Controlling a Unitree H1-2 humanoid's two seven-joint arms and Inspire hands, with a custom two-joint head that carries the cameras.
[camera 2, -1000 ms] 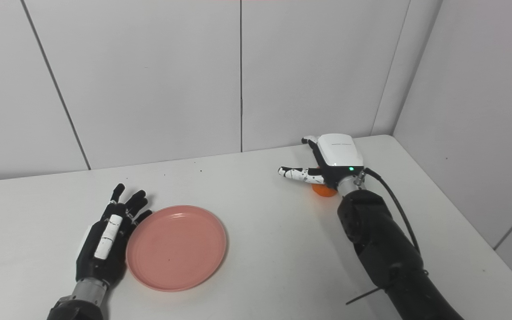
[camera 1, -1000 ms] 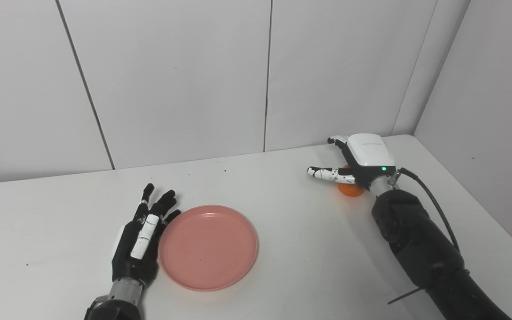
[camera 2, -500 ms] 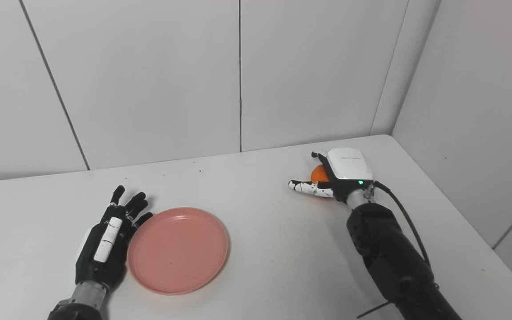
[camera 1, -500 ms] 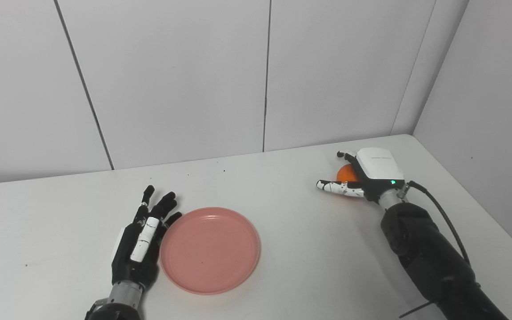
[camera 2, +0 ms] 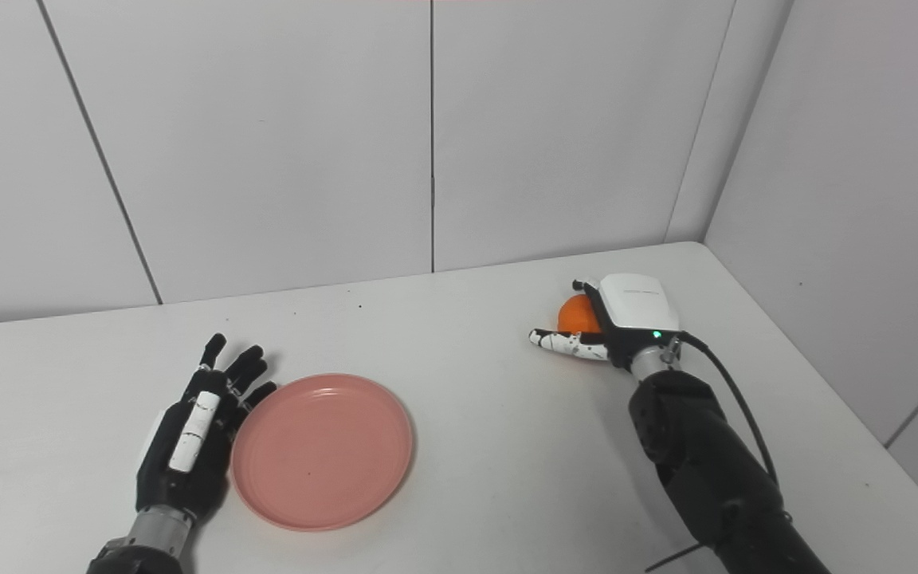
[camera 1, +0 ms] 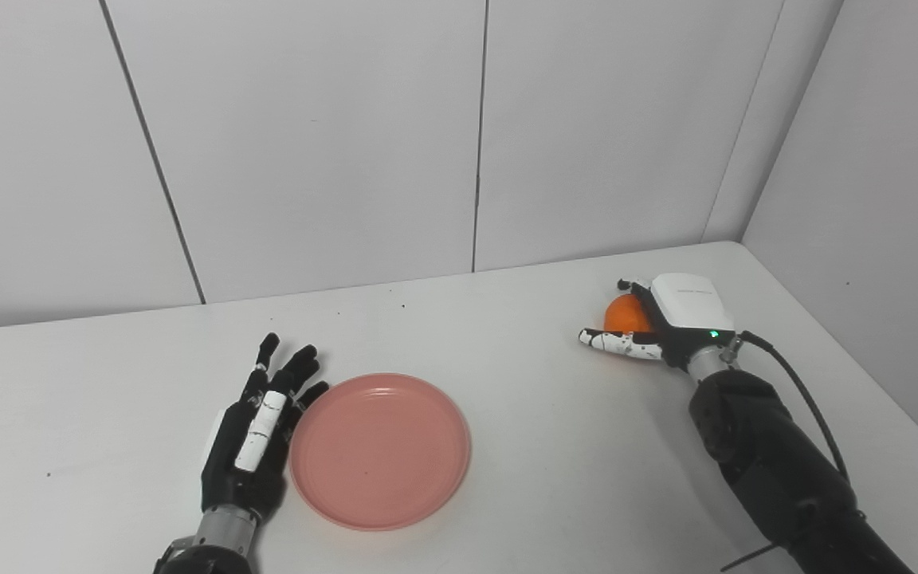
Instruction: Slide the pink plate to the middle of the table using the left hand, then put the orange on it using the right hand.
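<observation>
Toward the front-left part of the white desk (camera 1: pixel 507 351), the left hand (camera 1: pixel 256 442) lies low with its black fingers (camera 1: pixel 288 379) stretched out and a little apart, holding nothing; its inner side sits against the left rim of the pink plate (camera 1: pixel 380 450), touching it or very nearly so (the contact line is too fine to settle). The plate lies flat and bare, left of the desk's middle and nearer the front edge than the back one, with its right rim reaching roughly to the centre line. A wide stretch of desk separates it from what is on the right. There, toward the back-right corner, the orange (camera 1: pixel 626 314) rests in the curve of the right hand (camera 1: pixel 670 323), whose white back faces up. The thumb (camera 1: pixel 614 343) points out to the left along the near side of the fruit, while a fingertip shows just past its far side; whether the hand is actually gripping the orange or only cupped around it cannot be told from these views. The orange is well apart from the plate. Behind the desk stand plain grey wall panels (camera 1: pixel 307 135).
</observation>
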